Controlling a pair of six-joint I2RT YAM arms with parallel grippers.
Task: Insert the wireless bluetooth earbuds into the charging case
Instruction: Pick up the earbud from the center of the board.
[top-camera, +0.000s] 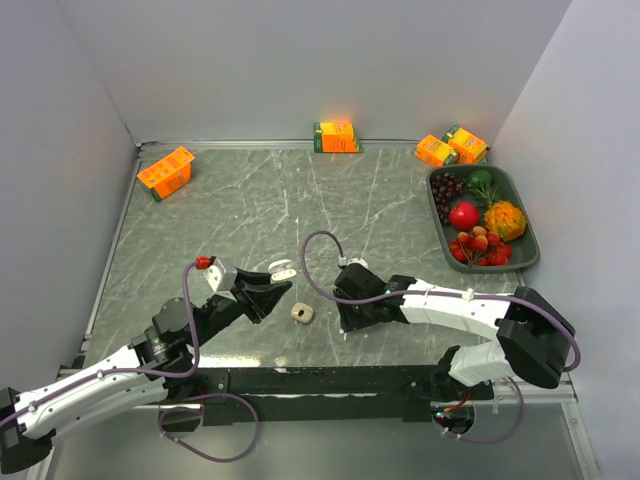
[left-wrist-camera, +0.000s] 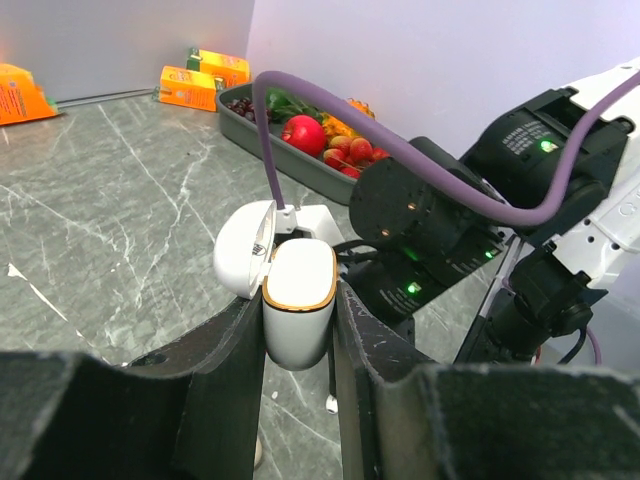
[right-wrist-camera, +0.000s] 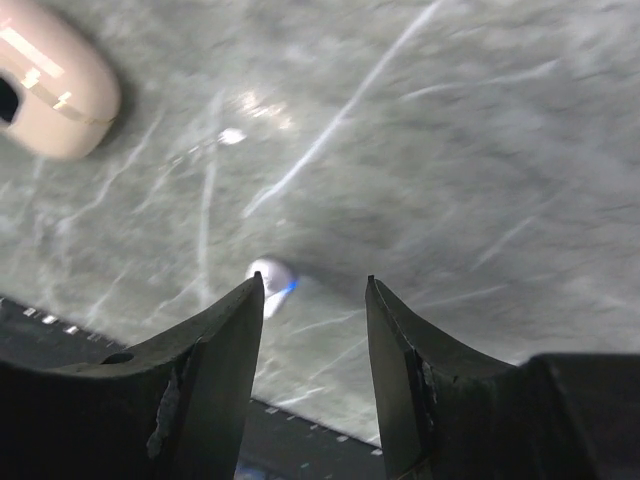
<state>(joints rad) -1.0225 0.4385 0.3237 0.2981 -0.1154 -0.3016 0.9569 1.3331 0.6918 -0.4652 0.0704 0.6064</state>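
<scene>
My left gripper (left-wrist-camera: 298, 330) is clamped on the white charging case (left-wrist-camera: 298, 300), one finger on each side. The case is held off the table (top-camera: 200, 230) with its lid swung open, up and to the left of the beige case (top-camera: 302, 313) that lies on the marble. My right gripper (right-wrist-camera: 312, 285) hangs low over the table on the other side of that beige case, fingers apart with nothing between them. One small pale earbud (right-wrist-camera: 270, 284), blurred in my wrist view, lies on the table just beside my right gripper's left fingertip, well apart from the beige case. The tray of fruit (top-camera: 436, 215) sits far behind and to the right of the beige case.
</scene>
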